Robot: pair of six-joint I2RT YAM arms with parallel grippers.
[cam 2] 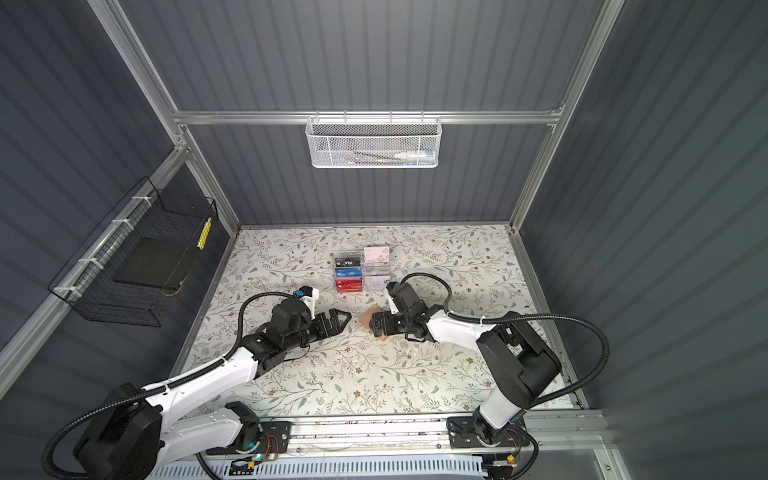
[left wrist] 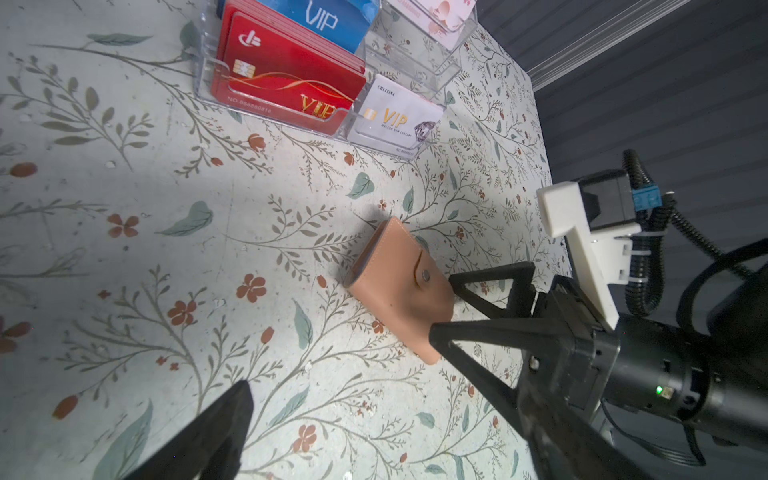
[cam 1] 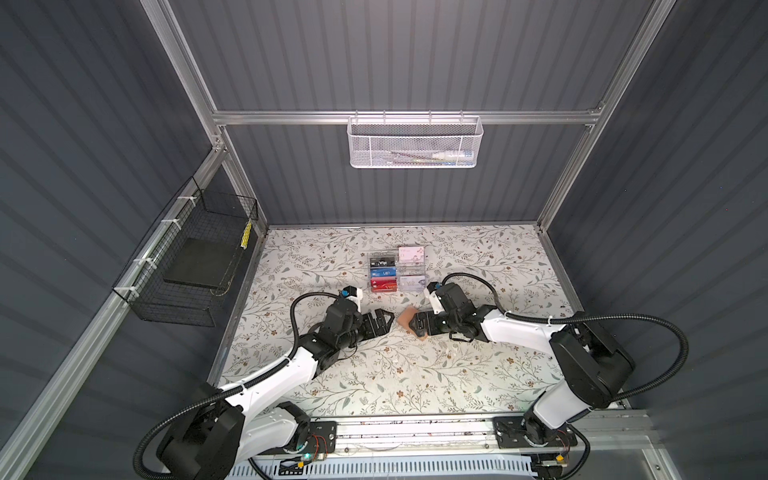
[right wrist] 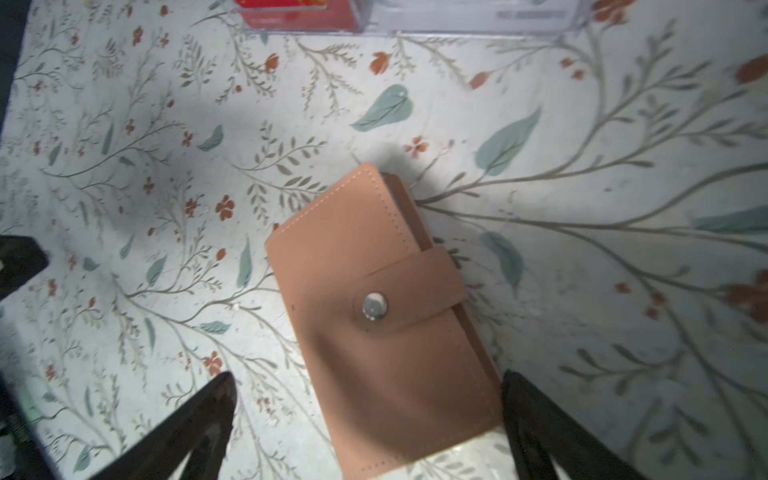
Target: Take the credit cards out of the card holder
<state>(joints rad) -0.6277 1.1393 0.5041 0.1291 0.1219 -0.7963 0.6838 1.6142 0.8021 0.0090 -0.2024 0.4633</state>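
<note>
The peach card holder (cam 1: 406, 321) (cam 2: 369, 318) lies flat and closed on the floral table, its tab snapped shut with a metal stud (right wrist: 375, 306). The credit cards inside it are hidden. My right gripper (cam 1: 414, 326) (right wrist: 370, 403) is open, its two black fingers standing either side of the holder's near end without pressing it. The left wrist view shows the card holder (left wrist: 390, 282) with those fingertips (left wrist: 490, 286) at its edge. My left gripper (cam 1: 389, 325) (left wrist: 384, 419) is open and empty, a short way left of the holder.
A clear acrylic rack (cam 1: 397, 270) (left wrist: 291, 70) behind the holder carries black, blue, red, white and pink VIP cards. A black wire basket (cam 1: 187, 266) hangs on the left wall. A white mesh basket (cam 1: 415, 143) hangs on the back rail.
</note>
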